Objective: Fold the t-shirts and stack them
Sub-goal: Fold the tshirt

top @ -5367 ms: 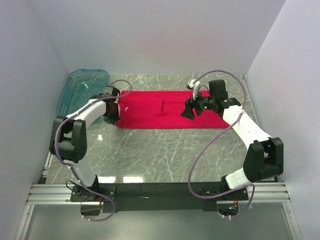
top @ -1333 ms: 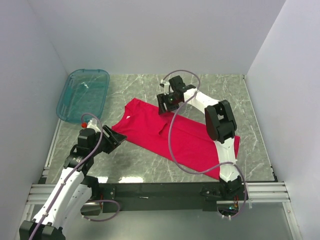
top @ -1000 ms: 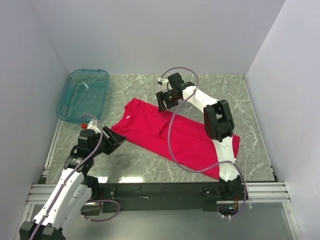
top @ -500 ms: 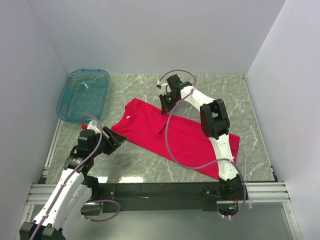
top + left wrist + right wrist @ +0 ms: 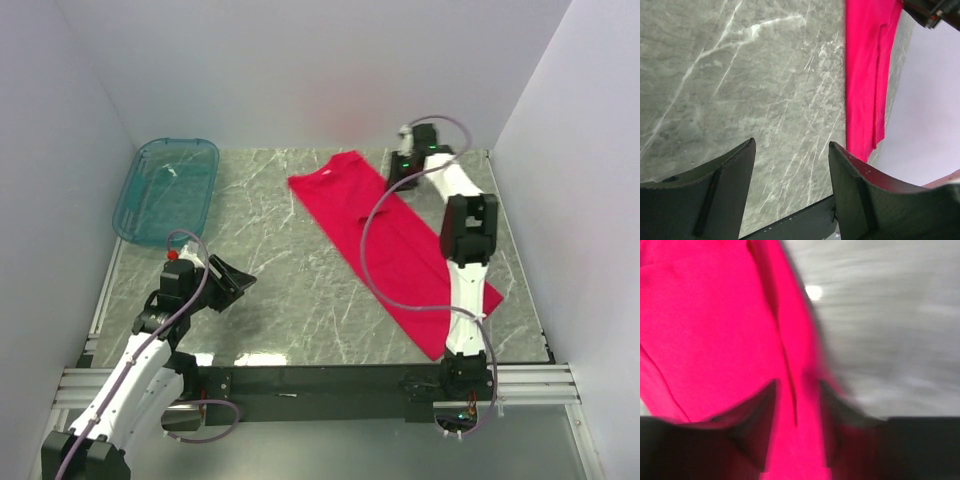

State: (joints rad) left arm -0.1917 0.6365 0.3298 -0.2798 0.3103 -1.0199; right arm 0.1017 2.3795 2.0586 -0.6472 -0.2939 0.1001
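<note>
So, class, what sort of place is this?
Probably a robotics test cell, not a home: a left arm and right arm fixed to a rail, plain white walls boxing in the table, one t-shirt laid out.

- The red t-shirt (image 5: 405, 250) no longer lies with its collar end at the left-centre of the marble table (image 5: 300, 300). That end now sits at the far edge, near the middle.
- The shirt now runs as a narrower, steeper band from the far edge down to the near right.
- The right gripper (image 5: 403, 168) has swung from the middle of the table to near the far edge, right of centre, its arm stretched almost straight, with red cloth between its fingers.
- The left gripper (image 5: 232, 283), which was close to the shirt's near-left corner half a second ago, now hangs spread over bare marble, well apart from the shirt.
</note>
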